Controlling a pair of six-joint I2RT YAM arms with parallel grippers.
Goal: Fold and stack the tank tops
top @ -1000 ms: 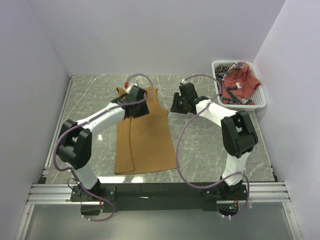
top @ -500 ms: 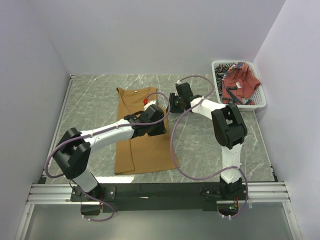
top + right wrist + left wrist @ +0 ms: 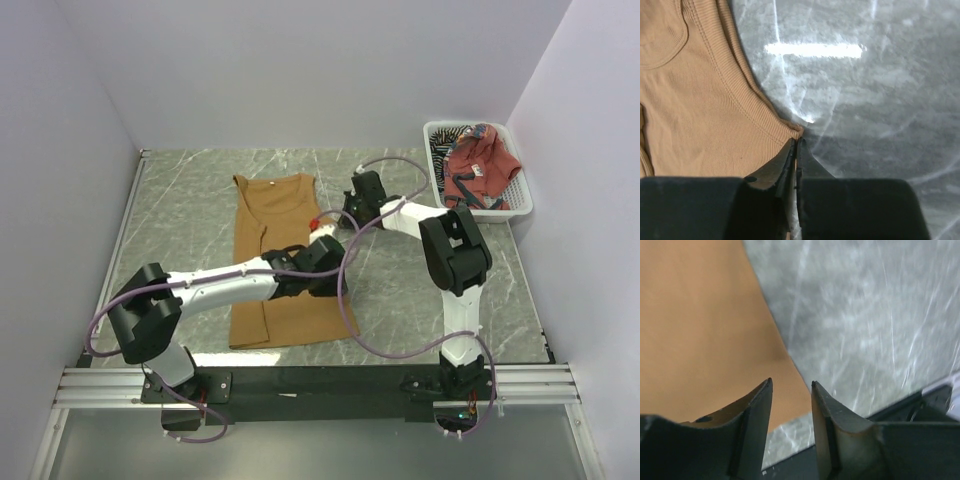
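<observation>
Mustard-tan sleeveless cloth tank top (image 3: 275,210) lies flat on the grey marbled bench (image 3: 180,200), one long side folded in. Right end effector (image 3: 796,141) is down at the top's edge just below the armhole, fingers pinched together on the cloth's corner. Left end effector (image 3: 790,383) hangs over the lower edge, fingers apart, nothing between them. Brick-red top (image 3: 480,165) and striped top (image 3: 452,135) sit heaped in the white mesh basket (image 3: 524,205) at the far corner.

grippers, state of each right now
Left gripper: open, empty, over the edge of the tan top.
Right gripper: closed at that top's edge; whether it grips cloth cannot be told.
</observation>
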